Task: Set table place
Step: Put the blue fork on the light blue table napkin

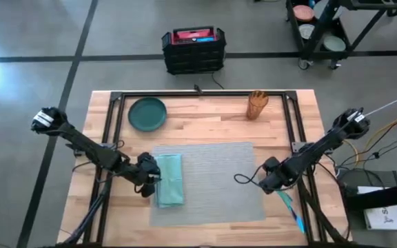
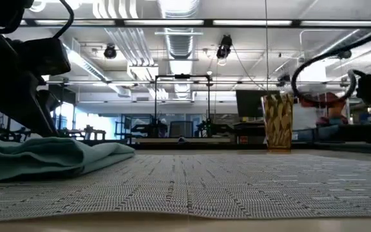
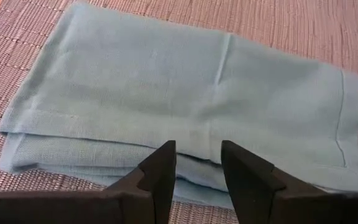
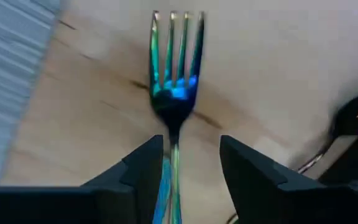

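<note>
The grey woven placemat [image 1: 209, 182] lies flat in the middle of the wooden bench [image 1: 205, 116], nearer its front edge. A folded teal napkin [image 1: 170, 179] rests on the mat's left part, its long side running along the mat's left edge. The left gripper [image 1: 153, 180] sits at the napkin's left edge; in the left wrist view its 2 dark fingers [image 3: 160, 177] stand a narrow gap apart just above the folded cloth [image 3: 179, 99], holding nothing.

The right gripper [image 1: 266, 180] is just off the mat's right edge, over bare wood. In the right wrist view its fingers [image 4: 145, 168] are parted a little, with the stem of an iridescent blue-green fork [image 4: 175, 68] running between them; whether they touch the stem I cannot tell. The fork's 4 tines point away from the gripper.

A dark green plate [image 1: 147, 113] lies at the bench's back left, well apart from the mat. A patterned brown cup [image 1: 256, 105] stands at the back right.
</note>
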Robot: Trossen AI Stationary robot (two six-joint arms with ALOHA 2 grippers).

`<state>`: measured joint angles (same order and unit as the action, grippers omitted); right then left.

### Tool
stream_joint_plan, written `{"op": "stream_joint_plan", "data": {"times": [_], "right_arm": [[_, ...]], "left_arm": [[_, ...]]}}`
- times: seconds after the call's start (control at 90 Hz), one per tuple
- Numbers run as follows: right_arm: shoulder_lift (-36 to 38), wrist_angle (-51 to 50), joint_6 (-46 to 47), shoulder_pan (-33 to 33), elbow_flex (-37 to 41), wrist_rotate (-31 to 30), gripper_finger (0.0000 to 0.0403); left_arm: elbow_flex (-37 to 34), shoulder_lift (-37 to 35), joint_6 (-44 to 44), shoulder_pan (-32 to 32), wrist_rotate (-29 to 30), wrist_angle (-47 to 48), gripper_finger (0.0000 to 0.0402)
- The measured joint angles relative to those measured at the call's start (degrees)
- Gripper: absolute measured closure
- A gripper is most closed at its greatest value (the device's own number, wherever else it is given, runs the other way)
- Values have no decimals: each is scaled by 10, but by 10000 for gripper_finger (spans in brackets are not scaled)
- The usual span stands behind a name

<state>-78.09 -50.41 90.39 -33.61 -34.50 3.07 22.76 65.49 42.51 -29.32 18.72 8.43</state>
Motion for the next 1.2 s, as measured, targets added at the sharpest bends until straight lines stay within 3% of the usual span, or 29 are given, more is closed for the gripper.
{"op": "stream_joint_plan", "data": {"times": [0.244, 0.567, 0.867, 1.2], "right_arm": [[-3, 10, -10, 0, 2, -18, 297], [-2, 30, -30, 0, 18, -27, 395], [14, 22, -43, 0, 15, -31, 401], [49, -90, -64, 0, -70, -61, 402]], "left_arm": [[0, 0, -7, 0, 1, -4, 286], [0, 0, -9, 0, 1, -18, 286], [0, 0, -15, 0, 1, -24, 286], [0, 0, -15, 0, 0, -24, 286]]}}
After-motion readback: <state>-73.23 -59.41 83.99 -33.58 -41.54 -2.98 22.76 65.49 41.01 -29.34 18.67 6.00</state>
